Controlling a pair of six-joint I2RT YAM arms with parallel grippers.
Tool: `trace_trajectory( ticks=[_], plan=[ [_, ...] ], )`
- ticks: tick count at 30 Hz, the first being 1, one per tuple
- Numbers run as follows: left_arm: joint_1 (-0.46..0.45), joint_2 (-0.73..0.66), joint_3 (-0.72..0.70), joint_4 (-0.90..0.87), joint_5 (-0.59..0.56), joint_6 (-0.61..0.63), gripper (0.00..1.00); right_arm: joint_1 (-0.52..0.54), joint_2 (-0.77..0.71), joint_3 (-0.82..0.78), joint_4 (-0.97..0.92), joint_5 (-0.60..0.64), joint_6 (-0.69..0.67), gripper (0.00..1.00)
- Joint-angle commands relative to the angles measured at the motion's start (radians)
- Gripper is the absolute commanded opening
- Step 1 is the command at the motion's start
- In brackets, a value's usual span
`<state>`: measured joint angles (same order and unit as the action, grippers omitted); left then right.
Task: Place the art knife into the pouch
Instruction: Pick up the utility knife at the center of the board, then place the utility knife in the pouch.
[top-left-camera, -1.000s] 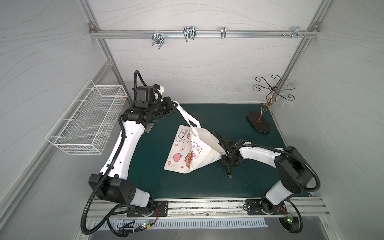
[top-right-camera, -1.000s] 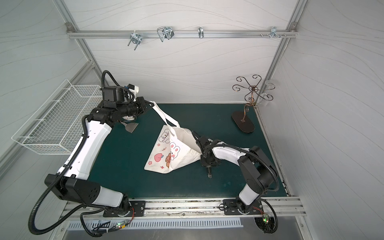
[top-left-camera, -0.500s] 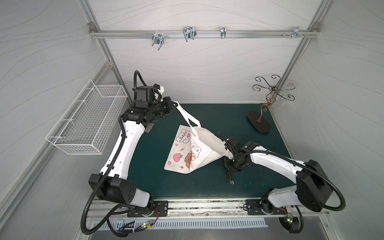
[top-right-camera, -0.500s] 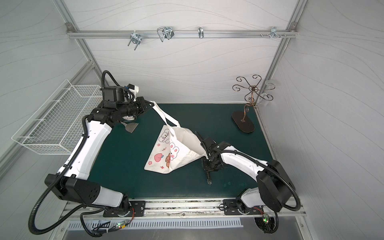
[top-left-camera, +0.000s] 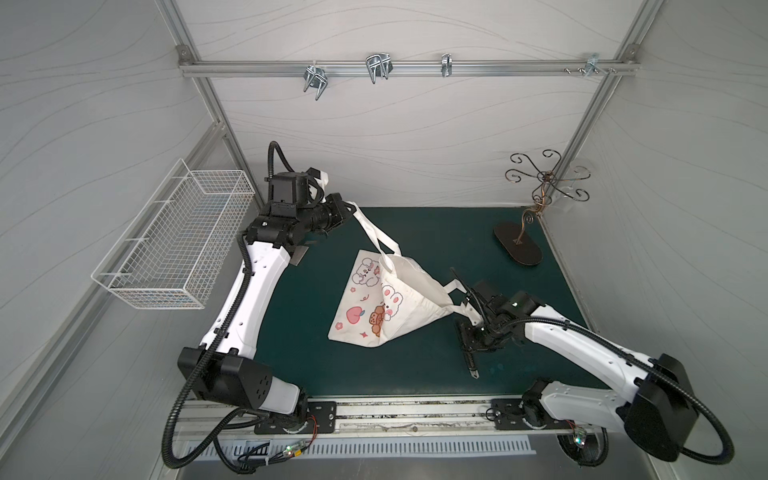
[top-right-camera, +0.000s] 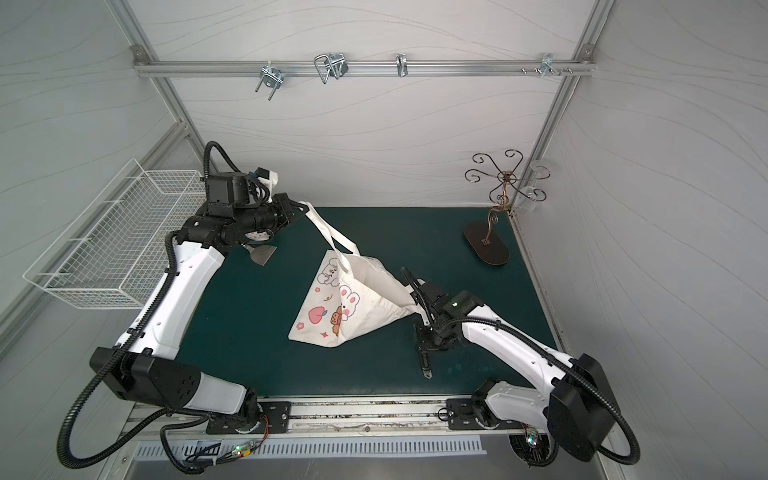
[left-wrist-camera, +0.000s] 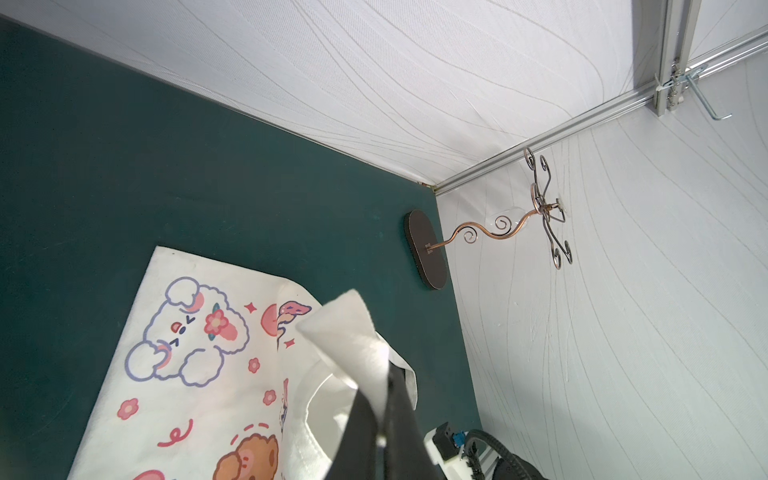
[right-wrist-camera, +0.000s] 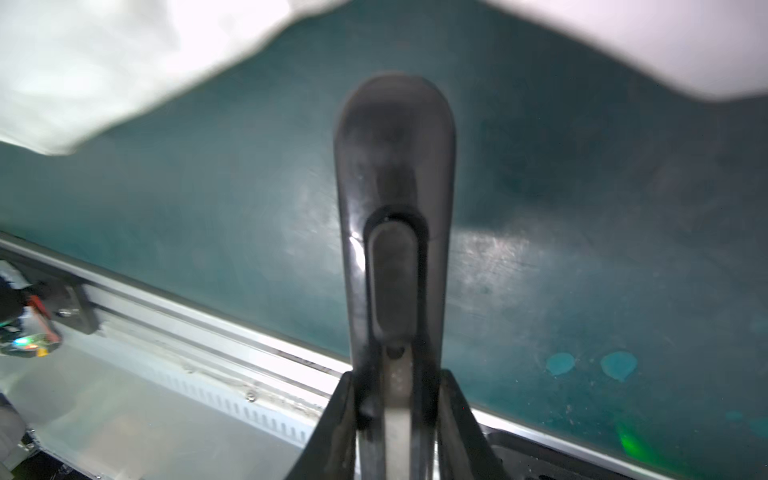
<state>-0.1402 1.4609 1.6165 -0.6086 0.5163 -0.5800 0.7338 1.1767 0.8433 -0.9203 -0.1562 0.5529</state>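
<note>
Left gripper (top-left-camera: 347, 208) is pinching one white strap (top-left-camera: 376, 232) of the pouch (top-left-camera: 374, 307), fingers fully closed on the cloth. It is holding that side lifted, so the bag is tenting up off the green mat (top-left-camera: 436, 232). Right gripper (top-left-camera: 467, 338) is clamping the art knife (top-left-camera: 471, 365), jaws partly closed around its dark handle. Knife is sitting just beside the pouch's right corner, free end pointing toward the front rail (top-left-camera: 415, 415). Pick-up is done; insertion is not, since the knife is lying wholly outside the bag. Pouch mouth is hard to make out from above, possibly facing the right arm.
</note>
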Motion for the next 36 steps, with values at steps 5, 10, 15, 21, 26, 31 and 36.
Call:
trace_trajectory(
  ticks=[5,10,15,21,26,31,36],
  plan=[
    [0.002,-0.036,-0.025,0.022,0.018,0.032,0.0,-0.019,0.161,0.228,0.001,-0.01,-0.066,0.13],
    [-0.002,-0.064,-0.042,0.027,0.069,0.035,0.0,-0.073,0.275,0.335,0.03,-0.105,-0.142,0.12],
    [-0.002,-0.079,-0.038,0.011,0.079,0.055,0.0,-0.096,0.348,0.366,0.041,-0.215,-0.213,0.12],
    [-0.01,-0.091,-0.063,0.059,0.147,0.049,0.0,-0.122,0.398,0.392,0.038,-0.289,-0.273,0.12],
    [-0.056,-0.124,-0.099,0.062,0.173,0.094,0.0,-0.178,0.474,0.457,0.039,-0.369,-0.329,0.12],
    [-0.084,-0.154,-0.125,0.044,0.185,0.119,0.0,-0.219,0.573,0.529,0.063,-0.441,-0.333,0.12],
    [-0.108,-0.178,-0.113,0.006,0.192,0.149,0.0,-0.22,0.669,0.576,0.072,-0.46,-0.347,0.11]
  ],
)
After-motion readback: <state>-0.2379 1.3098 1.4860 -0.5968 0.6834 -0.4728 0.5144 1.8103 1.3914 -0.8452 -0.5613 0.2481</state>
